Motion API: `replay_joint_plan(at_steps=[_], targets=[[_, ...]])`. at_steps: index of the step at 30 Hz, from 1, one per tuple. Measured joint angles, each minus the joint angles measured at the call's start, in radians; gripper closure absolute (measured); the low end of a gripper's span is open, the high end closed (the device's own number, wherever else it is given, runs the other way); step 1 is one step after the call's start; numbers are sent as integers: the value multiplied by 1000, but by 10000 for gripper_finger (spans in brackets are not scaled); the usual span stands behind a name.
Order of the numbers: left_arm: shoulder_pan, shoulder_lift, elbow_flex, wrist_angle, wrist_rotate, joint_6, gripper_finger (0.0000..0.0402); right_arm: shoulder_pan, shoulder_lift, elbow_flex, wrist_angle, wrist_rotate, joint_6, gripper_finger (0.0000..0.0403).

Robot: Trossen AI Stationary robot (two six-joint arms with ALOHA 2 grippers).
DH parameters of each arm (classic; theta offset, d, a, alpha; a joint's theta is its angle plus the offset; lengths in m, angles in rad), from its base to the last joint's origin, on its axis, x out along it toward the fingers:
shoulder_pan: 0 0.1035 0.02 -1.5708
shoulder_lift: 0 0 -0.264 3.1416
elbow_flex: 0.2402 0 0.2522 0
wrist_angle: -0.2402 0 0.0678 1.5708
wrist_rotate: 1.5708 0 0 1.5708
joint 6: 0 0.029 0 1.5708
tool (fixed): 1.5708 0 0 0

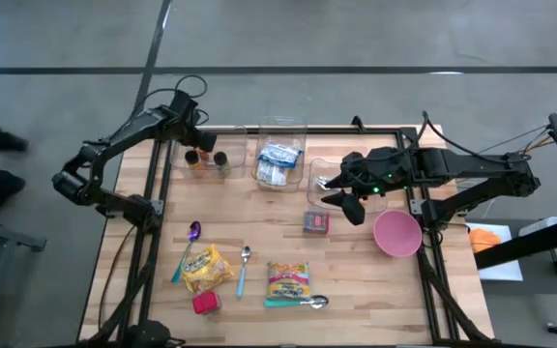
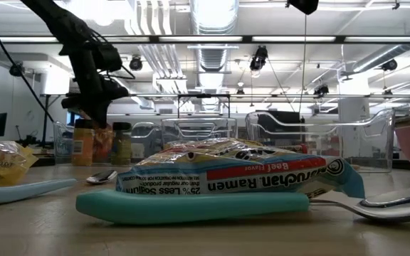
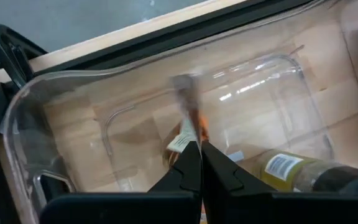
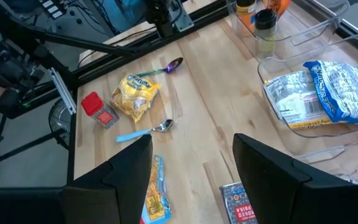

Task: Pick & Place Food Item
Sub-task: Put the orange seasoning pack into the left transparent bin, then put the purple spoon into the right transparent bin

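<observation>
High view, left gripper (image 1: 197, 138): closed on a thin thing, moving over the clear bin (image 1: 204, 155) that holds the spice bottles (image 1: 207, 160) at the back left.
High view, right gripper (image 1: 344, 203): jaws apart with nothing between them, high over the clear bin behind the small red-and-grey packet (image 1: 316, 222) near the table's middle, beside the pink bowl (image 1: 397, 233).
High view, done so far: the middle bin (image 1: 280, 164) already holds a noodle bag (image 1: 278, 162); the bin next to it, under the right arm, holds something shiny and silvery.
High view, left to do: a yellow snack bag (image 1: 207, 268), a ramen packet (image 1: 287, 280), a little red box (image 1: 206, 303) and the spoons (image 1: 244, 271) lie loose on the wood.
Low view: the ramen packet (image 2: 233, 176) rests behind a teal spoon handle (image 2: 191, 204), untouched.
Left wrist view: fingers (image 3: 188, 168) pressed together over the bin floor.
Right wrist view: fingers (image 4: 129, 162) spread wide, the packet (image 4: 240, 202) well beyond them.
Judgement: a grasp on that packet looks next; most of the sorting remains.
</observation>
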Motion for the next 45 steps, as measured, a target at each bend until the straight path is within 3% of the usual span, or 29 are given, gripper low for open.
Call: replay_joint_plan(at_steps=[14,29,39,45], targets=[[0,-1,-29,14,-10,-19,399,0,0,0,0,-1,0,183],[0,-16,15,-19,-10,-33,313,0,0,0,-21,-1,0,183],[-1,-16,114,-88,-9,-29,285,0,0,0,-21,0,4,183],[-7,-17,208,-237,-8,-1,283,0,0,0,-21,0,-4,183]])
